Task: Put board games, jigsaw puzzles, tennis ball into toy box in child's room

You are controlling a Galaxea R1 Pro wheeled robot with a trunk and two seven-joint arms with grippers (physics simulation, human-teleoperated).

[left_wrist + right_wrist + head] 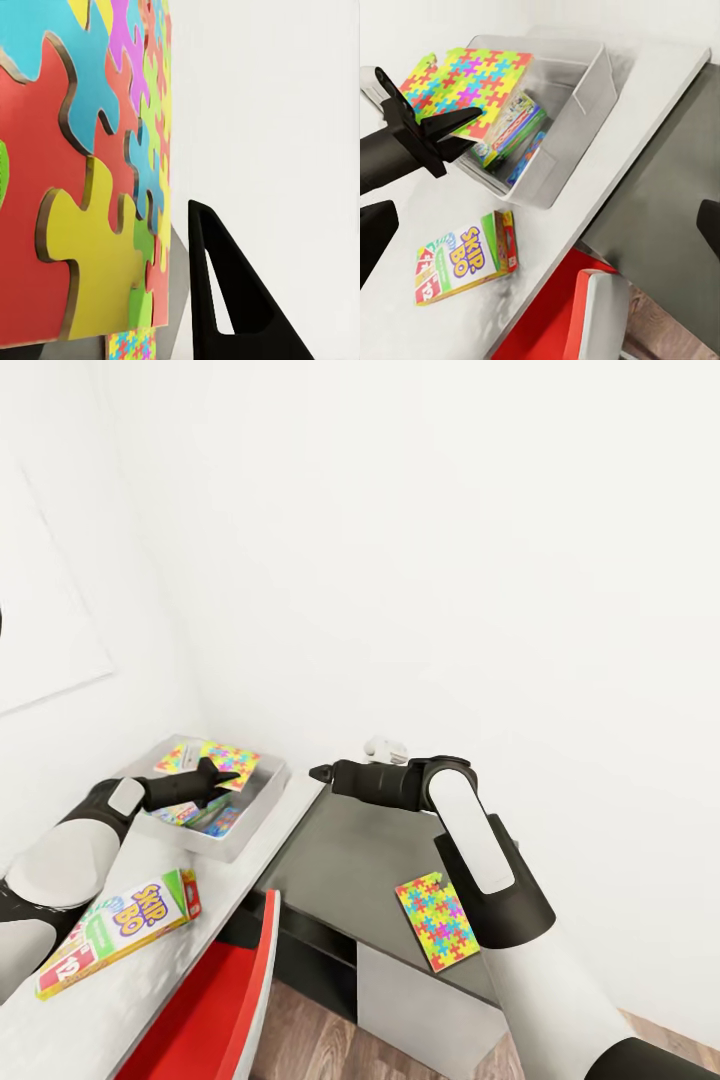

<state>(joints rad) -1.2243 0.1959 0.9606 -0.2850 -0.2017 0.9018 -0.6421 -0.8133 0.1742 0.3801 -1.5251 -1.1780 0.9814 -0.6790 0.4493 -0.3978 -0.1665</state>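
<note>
My left gripper point(218, 773) is shut on a jigsaw puzzle point(228, 759), holding it tilted over the pale grey toy box point(262, 797). In the left wrist view the puzzle point(82, 172) stands close beside one black finger point(225, 300). Colourful game boxes point(510, 127) lie inside the toy box point(581, 90). A Skip-Bo board game point(120, 928) lies on the light grey table point(200, 950). The second jigsaw puzzle point(437, 920) lies flat on the dark corner section. My right gripper point(318, 772) hangs open and empty above the dark section. The tennis ball and the bed are out of view.
A red chair point(225, 1010) is tucked under the table's front edge. White walls close in behind and to the left of the toy box. A small pale object point(385, 748) sits by the wall behind my right forearm. The wood floor point(330, 1050) shows below.
</note>
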